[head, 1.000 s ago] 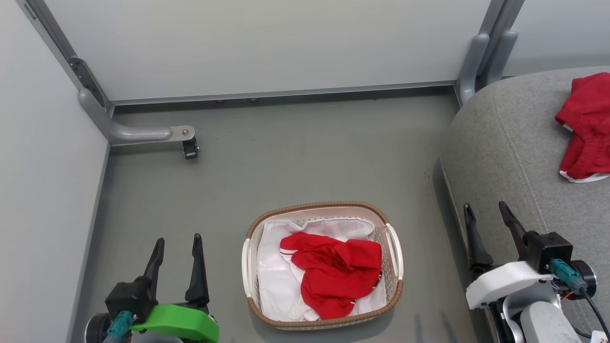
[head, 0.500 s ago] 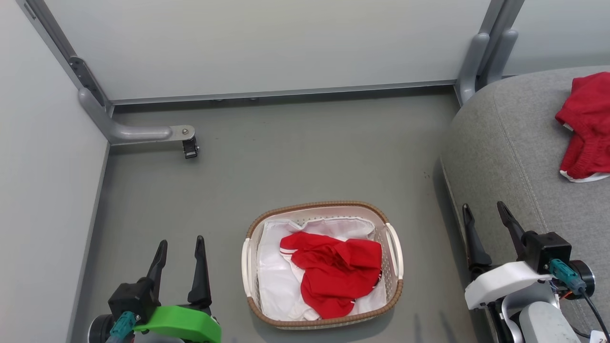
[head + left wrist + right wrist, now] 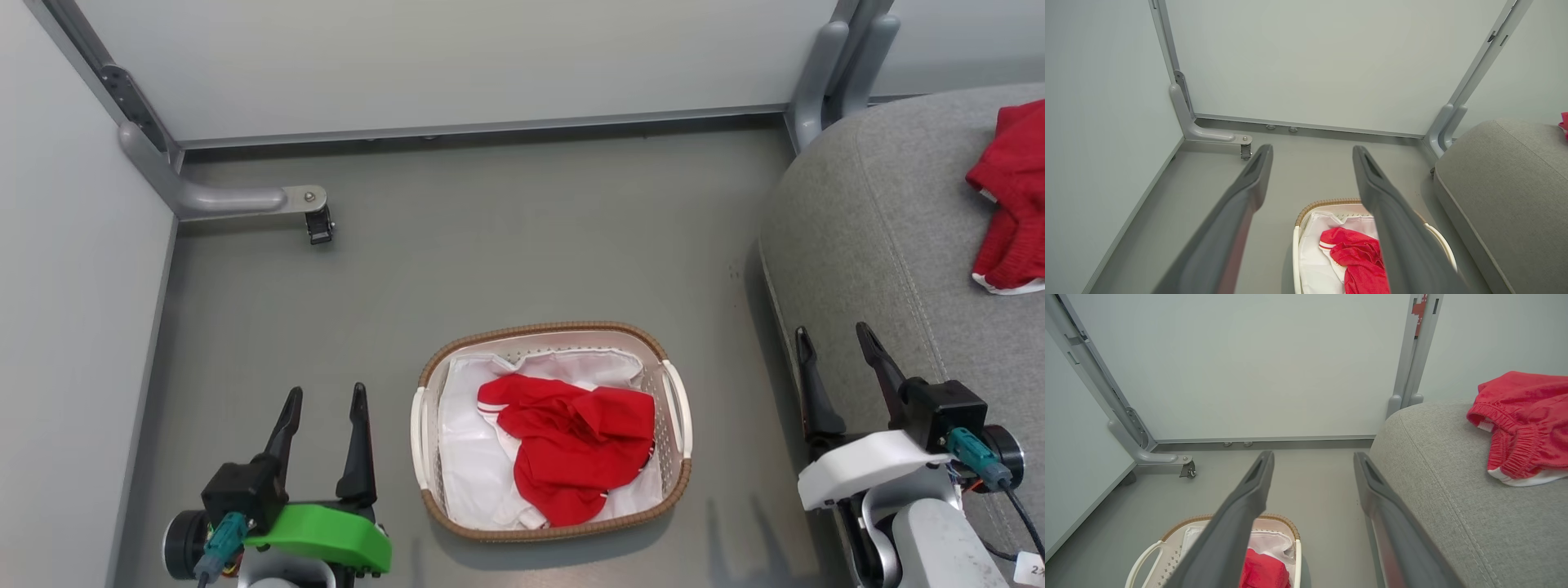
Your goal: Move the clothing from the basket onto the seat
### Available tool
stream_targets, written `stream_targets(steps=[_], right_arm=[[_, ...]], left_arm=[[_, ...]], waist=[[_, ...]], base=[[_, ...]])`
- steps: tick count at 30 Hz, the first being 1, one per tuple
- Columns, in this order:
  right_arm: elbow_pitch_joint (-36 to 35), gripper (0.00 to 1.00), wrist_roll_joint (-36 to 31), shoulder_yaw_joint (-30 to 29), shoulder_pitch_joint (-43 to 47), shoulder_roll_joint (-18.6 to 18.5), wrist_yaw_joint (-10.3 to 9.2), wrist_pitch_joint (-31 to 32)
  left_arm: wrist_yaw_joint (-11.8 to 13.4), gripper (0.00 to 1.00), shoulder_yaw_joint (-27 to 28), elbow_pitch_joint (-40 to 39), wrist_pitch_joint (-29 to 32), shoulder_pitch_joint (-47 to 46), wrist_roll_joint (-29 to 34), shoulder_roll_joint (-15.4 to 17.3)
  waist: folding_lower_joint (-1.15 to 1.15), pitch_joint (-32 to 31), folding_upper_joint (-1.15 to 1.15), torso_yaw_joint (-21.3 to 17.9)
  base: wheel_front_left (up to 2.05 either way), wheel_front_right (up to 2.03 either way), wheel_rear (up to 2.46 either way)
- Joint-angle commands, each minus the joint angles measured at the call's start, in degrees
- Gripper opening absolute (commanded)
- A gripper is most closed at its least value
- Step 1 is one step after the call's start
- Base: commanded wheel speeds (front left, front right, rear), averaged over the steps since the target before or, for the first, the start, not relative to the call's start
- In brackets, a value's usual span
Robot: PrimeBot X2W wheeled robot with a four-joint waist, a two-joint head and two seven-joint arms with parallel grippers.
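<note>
The grey seat (image 3: 890, 269) takes up the three o'clock side. It is a big rounded cushion of coarse woven fabric with a stitched seam running down it. One red garment (image 3: 1012, 220) lies crumpled on it toward two o'clock, with a gathered elastic band and a white hem. The job looks about half done, and the step in hand seems to be fetching the piece that is left.

The basket (image 3: 539, 331) sits on the smooth grey floor (image 3: 490, 245) at six o'clock. It is white perforated plastic, rounded-rectangular, with a brown woven-look rim, a handle on each side and a limp white liner sheet (image 3: 469, 465) inside. The other red garment (image 3: 571, 449) lies bunched in its middle, thin and soft, with white stripes at one edge.

Both grippers hang empty with their fingers spread. The left gripper (image 3: 325, 394) is at seven o'clock near the basket, and the right gripper (image 3: 831, 331) is at four o'clock by the seat's front edge. Next, I'd guess, one of them must dip into the basket and pinch only red folds, leaving the liner behind.
</note>
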Motion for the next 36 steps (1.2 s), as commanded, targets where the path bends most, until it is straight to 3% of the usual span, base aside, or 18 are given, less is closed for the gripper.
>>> stream_targets(steps=[1,10,24,30,36], right_arm=[[-0.5,1.00,-0.3,-0.3,-0.9,-0.3,-0.08,-0.3],[-3.6,1.00,-2.7,-1.9,-7.4,-0.3,-0.08,-0.3],[-11.2,1.00,-1.4,-1.2,-16.0,-0.2,-0.08,-0.3],[-14.7,1.00,0.2,0.4,-17.6,-0.2,-0.08,-0.3],[-17.0,1.00,2.3,2.7,-18.5,-0.2,-0.08,-0.3]], left_arm=[[-0.5,1.00,-0.5,0.1,0.0,-1.6,0.8,0.1],[-3.4,1.00,-6.5,8.8,0.3,-15.1,5.3,1.4],[-4.8,1.00,-20.8,24.4,4.1,-34.9,11.9,3.1],[-4.9,1.00,-28.0,31.3,6.5,-40.9,10.5,3.2],[-4.9,1.00,-31.3,36.2,6.3,-45.1,8.5,3.7]], waist=[[0.00,1.8,0.00,-0.3],[0.00,13.0,0.00,-3.2],[0.00,29.7,0.00,-12.7],[0.00,34.3,0.00,-15.9],[0.00,37.6,0.00,-19.1]], base=[[0.00,0.00,0.00],[0.00,0.00,0.00],[0.00,0.00,0.00],[0.00,0.00,0.00],[0.00,0.00,0.00]])
